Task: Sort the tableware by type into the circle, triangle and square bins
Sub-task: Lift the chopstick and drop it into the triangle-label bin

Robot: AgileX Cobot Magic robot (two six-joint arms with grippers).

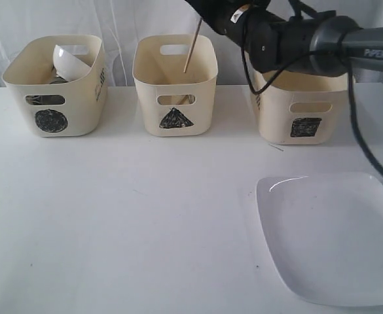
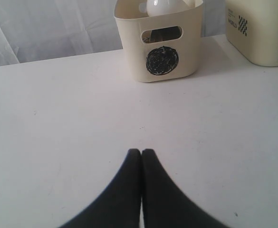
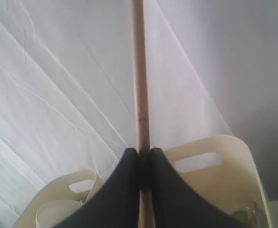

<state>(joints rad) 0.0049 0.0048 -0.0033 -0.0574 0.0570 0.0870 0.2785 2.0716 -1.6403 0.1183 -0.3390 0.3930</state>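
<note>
The cream bins bore scribbled black marks: circle, triangle, square. The plate was white, the chopstick tan, the table white.

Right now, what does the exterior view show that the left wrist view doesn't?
Only exterior: the square white plate, the square bin, and a chopstick held over the triangle bin. Only left wrist: the left gripper, shut and empty. Both: the circle bin with the white bowl inside.
</note>
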